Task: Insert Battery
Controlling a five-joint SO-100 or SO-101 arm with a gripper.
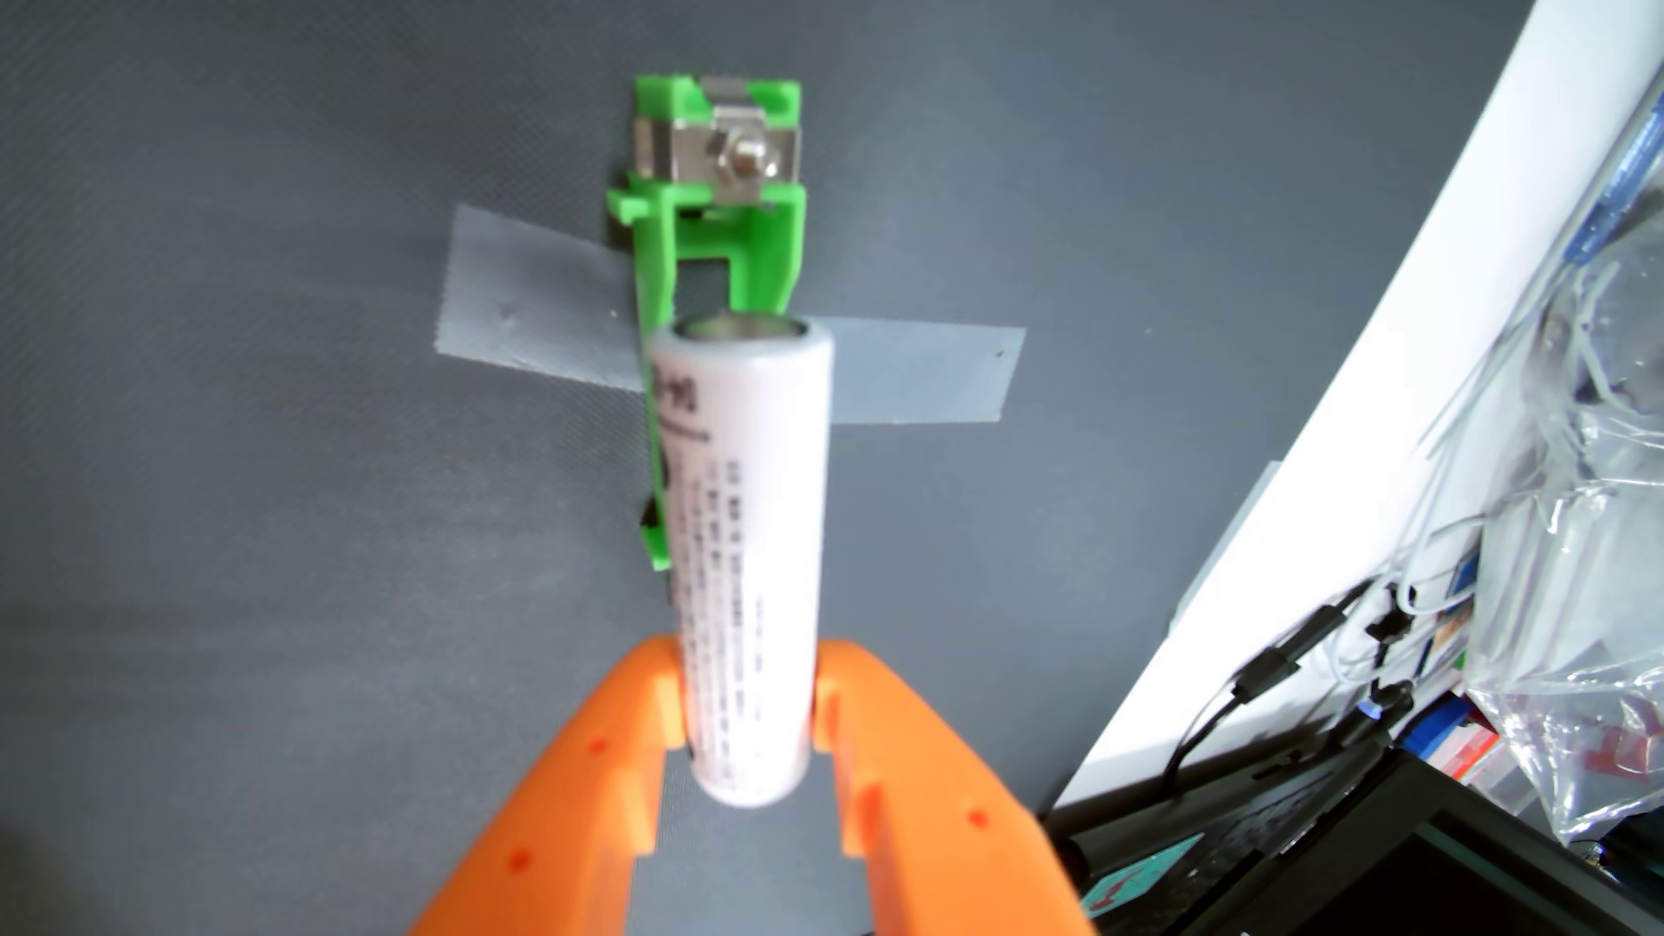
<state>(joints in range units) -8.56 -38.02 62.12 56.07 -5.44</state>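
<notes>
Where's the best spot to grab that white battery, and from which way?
Grip the white battery across its round sides near the lower end, coming from behind, as the orange gripper does. That leaves its long front free to slide into the green holder.

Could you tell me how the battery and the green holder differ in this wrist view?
The battery is a white printed cylinder; the green holder is an angular open frame with a metal contact. The battery is gripped near its lower end by the orange pincer, while the holder is taped to the grey mat. Both run lengthwise up the wrist view, roughly in line.
</notes>
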